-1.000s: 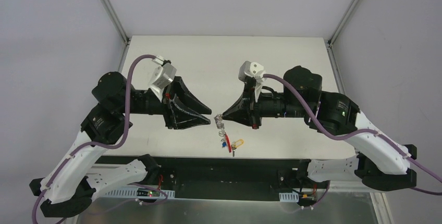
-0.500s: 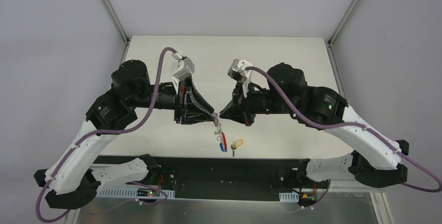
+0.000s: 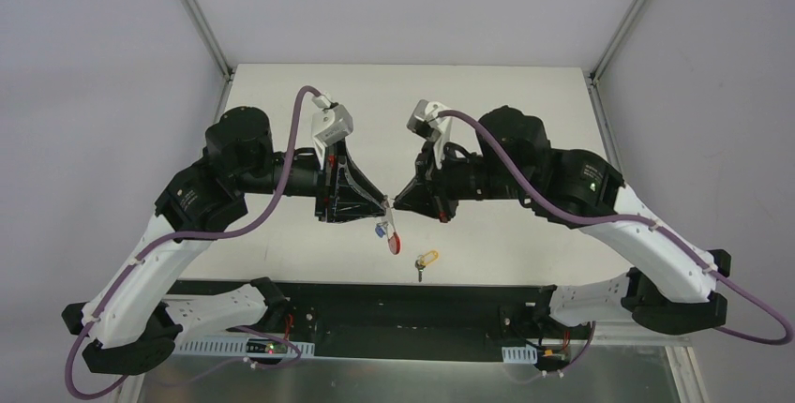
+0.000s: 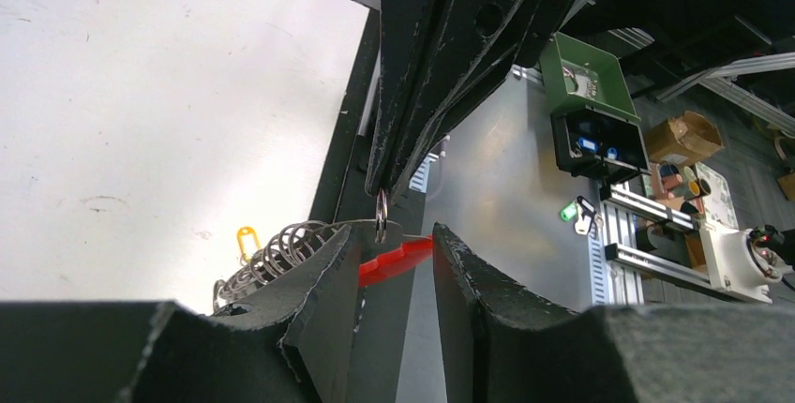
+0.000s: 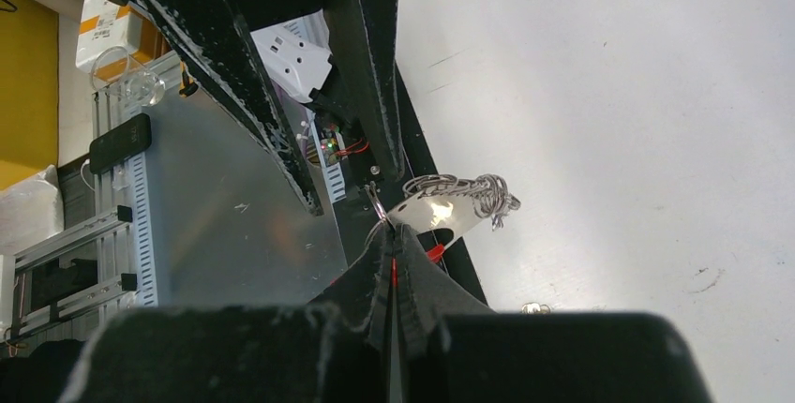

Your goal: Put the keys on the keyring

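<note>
My right gripper point(image 3: 397, 204) is shut on the thin silver ring of the keyring point(image 3: 388, 231) and holds it above the table. The chain, blue tag point(image 3: 380, 231) and red strap point(image 3: 394, 243) hang below. In the left wrist view the ring point(image 4: 382, 213) hangs from the right gripper's tip, with the red strap point(image 4: 396, 261) behind. My left gripper point(image 3: 385, 204) is open, tip to tip with the right one, its jaws astride the strap and chain point(image 4: 277, 251). The key with the yellow head point(image 3: 427, 259) lies on the table near the front edge, apart from both grippers.
The white table point(image 3: 487, 103) ends at a black rail point(image 3: 394, 295) along the near edge, with the arm bases below it. Grey walls and metal frame posts close in the back and sides.
Both arms have swung in until their tips meet. The keyring has moved away from the key. The key has not moved.
</note>
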You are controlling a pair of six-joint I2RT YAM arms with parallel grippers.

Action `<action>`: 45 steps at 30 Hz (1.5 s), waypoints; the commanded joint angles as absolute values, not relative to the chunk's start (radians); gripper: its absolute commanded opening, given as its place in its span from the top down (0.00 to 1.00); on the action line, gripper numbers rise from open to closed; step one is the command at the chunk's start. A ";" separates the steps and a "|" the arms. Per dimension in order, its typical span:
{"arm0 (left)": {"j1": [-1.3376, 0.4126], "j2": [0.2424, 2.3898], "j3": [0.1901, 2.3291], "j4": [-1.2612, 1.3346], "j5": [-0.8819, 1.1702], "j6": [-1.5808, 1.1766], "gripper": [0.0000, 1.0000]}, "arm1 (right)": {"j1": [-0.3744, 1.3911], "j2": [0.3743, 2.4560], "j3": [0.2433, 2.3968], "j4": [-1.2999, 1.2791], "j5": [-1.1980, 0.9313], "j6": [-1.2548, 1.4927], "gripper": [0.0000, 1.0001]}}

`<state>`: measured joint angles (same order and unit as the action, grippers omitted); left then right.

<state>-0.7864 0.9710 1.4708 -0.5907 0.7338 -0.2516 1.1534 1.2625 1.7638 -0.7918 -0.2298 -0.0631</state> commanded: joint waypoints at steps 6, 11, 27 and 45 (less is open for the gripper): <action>-0.793 0.961 1.487 -0.597 0.713 -0.219 0.66 | 1.146 1.293 1.842 -0.776 -0.268 -0.035 1.00; -0.794 0.959 1.486 -0.597 0.721 -0.217 0.69 | 1.144 1.299 1.856 -0.779 -0.267 -0.033 1.00; -0.793 0.978 1.508 -0.612 0.720 -0.200 0.82 | 1.144 1.307 1.866 -0.794 -0.285 -0.038 1.00; -0.794 0.987 1.519 -0.617 0.737 -0.192 0.90 | 1.144 1.310 1.866 -0.805 -0.295 -0.040 1.00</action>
